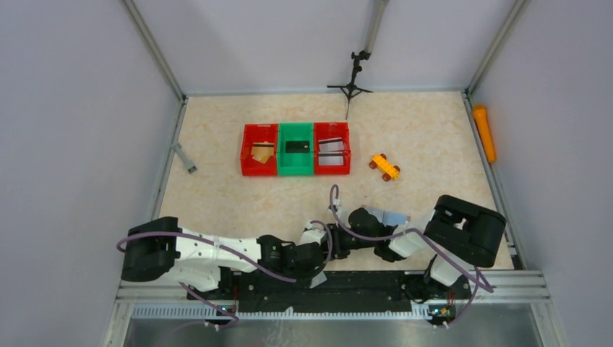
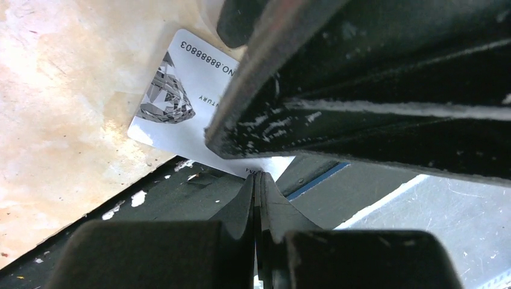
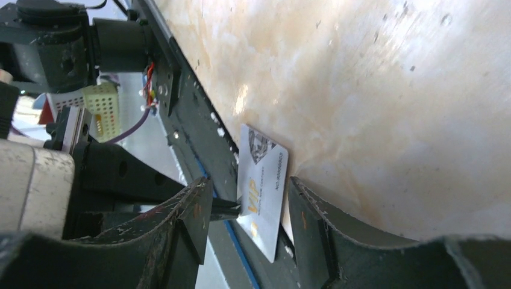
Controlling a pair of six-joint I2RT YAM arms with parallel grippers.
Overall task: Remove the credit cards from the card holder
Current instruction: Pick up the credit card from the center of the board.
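Observation:
A white credit card (image 2: 181, 90) with a diamond picture and gold "VIP" lettering (image 3: 265, 180) hangs over the table's near edge. My left gripper (image 2: 259, 177) is shut on its corner. My right gripper (image 3: 250, 198) is open, its jaws on either side of the card without touching it. In the top view both grippers, left (image 1: 322, 253) and right (image 1: 338, 235), meet at the near edge and hide most of the card. A black card lies in the green bin (image 1: 296, 147), a white-grey striped card in the right red bin (image 1: 332, 148). A tan-brown flat thing (image 1: 262, 152) lies in the left red bin; I cannot tell if it is the card holder.
A black rail (image 2: 163, 198) runs along the table's near edge under the card. An orange toy car (image 1: 384, 166) sits right of the bins. An orange cylinder (image 1: 484, 134) lies by the right wall, a small tripod (image 1: 352, 79) at the back, a grey strip (image 1: 184, 157) at the left.

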